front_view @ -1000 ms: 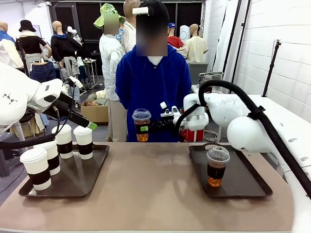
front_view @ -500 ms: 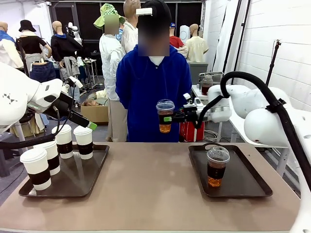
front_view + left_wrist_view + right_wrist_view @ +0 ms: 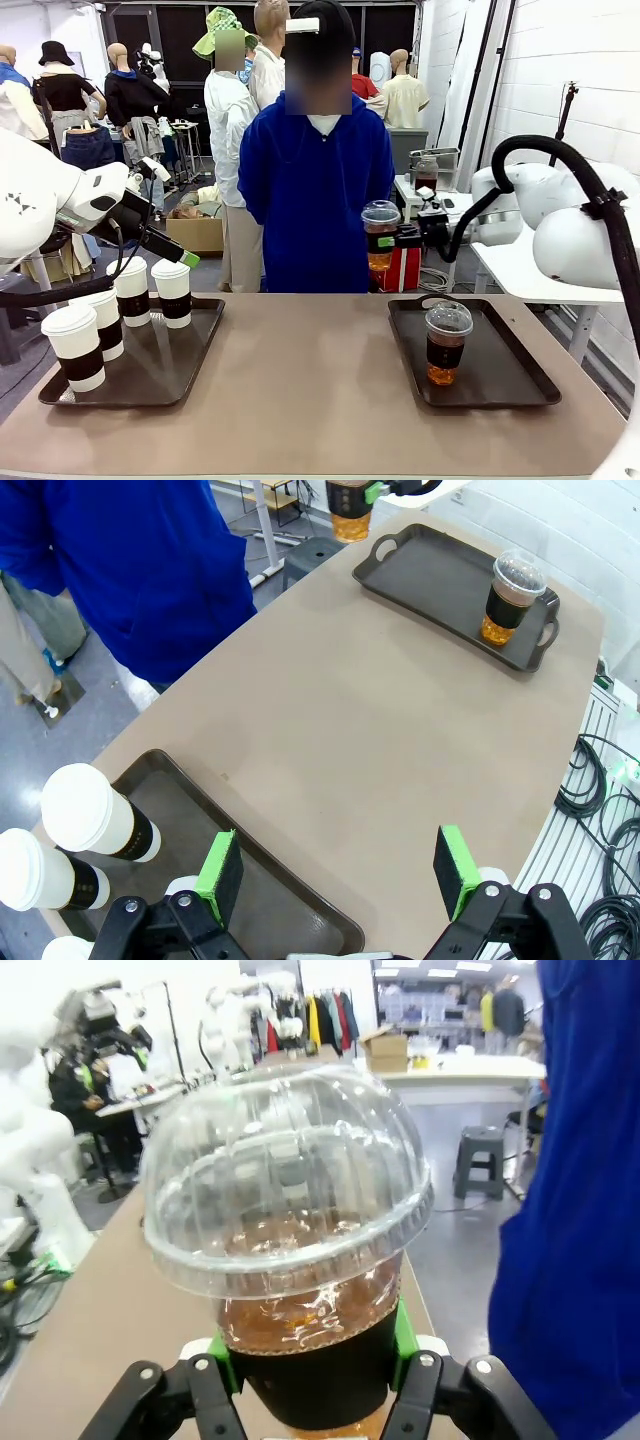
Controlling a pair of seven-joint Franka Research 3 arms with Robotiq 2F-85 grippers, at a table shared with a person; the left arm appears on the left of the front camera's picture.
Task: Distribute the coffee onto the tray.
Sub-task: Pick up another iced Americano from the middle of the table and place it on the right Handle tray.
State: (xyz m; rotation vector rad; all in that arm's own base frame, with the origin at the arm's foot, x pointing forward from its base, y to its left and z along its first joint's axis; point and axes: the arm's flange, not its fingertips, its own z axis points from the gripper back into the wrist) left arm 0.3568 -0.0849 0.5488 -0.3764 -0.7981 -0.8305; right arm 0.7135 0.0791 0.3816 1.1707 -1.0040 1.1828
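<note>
Right claw (image 3: 392, 240) clamped on dome-lidded cup (image 3: 380, 236) aloft beyond table's far edge, left of right tray (image 3: 500, 372); left claw (image 3: 340, 872) gaping, empty; may slosh or slip if jerked

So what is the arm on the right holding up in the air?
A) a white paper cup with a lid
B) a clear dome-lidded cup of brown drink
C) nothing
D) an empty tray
B: the right gripper is closed around a clear dome-lidded cup of brown drink, held above the table's far edge.
</note>
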